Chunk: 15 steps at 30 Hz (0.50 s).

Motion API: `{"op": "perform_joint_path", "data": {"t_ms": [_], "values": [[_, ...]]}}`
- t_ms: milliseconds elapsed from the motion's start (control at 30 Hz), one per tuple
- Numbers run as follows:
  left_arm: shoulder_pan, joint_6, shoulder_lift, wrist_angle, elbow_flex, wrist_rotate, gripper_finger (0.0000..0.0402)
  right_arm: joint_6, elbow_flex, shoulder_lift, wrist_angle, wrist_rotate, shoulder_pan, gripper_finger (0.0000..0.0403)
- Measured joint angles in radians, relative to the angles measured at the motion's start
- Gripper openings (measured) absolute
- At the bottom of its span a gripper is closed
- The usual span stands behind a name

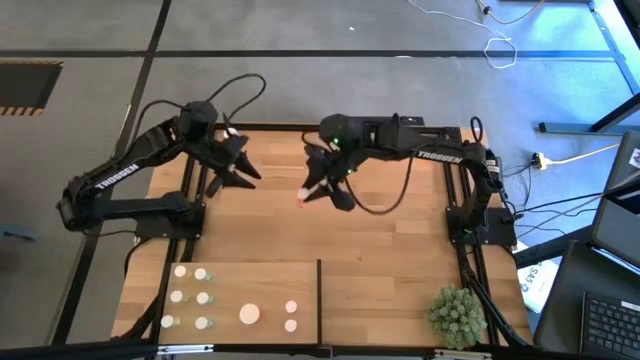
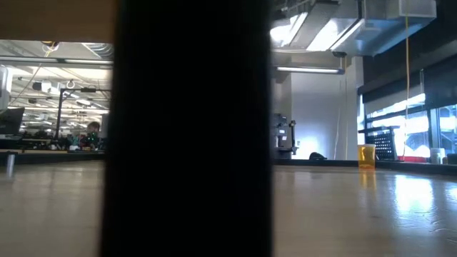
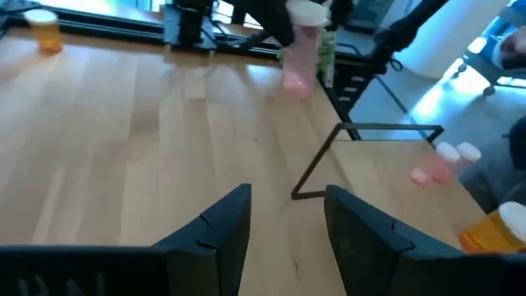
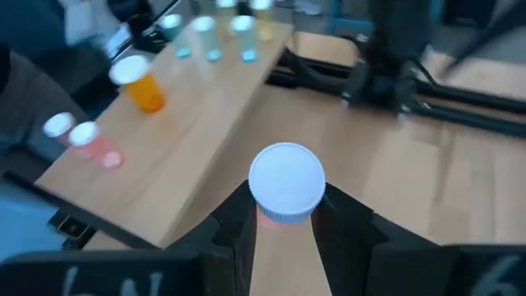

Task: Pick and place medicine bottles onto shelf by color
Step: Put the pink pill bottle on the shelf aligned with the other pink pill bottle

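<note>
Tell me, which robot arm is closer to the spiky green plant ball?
Right. The right end effector is mid-table; the left end effector is farther from the plant ball.

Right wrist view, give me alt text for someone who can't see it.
The right tool grips a white-capped pink bottle above the wooden table. Beyond it, the pale shelf holds an orange bottle, two small pink ones, and several greenish ones.

The high view looks straight down on the whole worktop (image 1: 380, 250). The low view faces level across it, partly blocked. Both wrist views look close past their fingers, sharing the shelf (image 4: 189, 123).
</note>
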Motion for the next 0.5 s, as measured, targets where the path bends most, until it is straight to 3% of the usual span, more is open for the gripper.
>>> {"op": "perform_joint_path", "data": {"t_ms": [367,500], "values": [[-0.149,-0.107,0.000,0.099,0.000,-0.004,0.0149,-0.053,-0.002,0.000,0.001,-0.029,0.076,0.0109],[-0.229,-0.149,0.000,0.114,0.000,-0.034,0.0149,-0.028,-0.002,0.000,0.012,0.004,0.083,0.0109]]}}
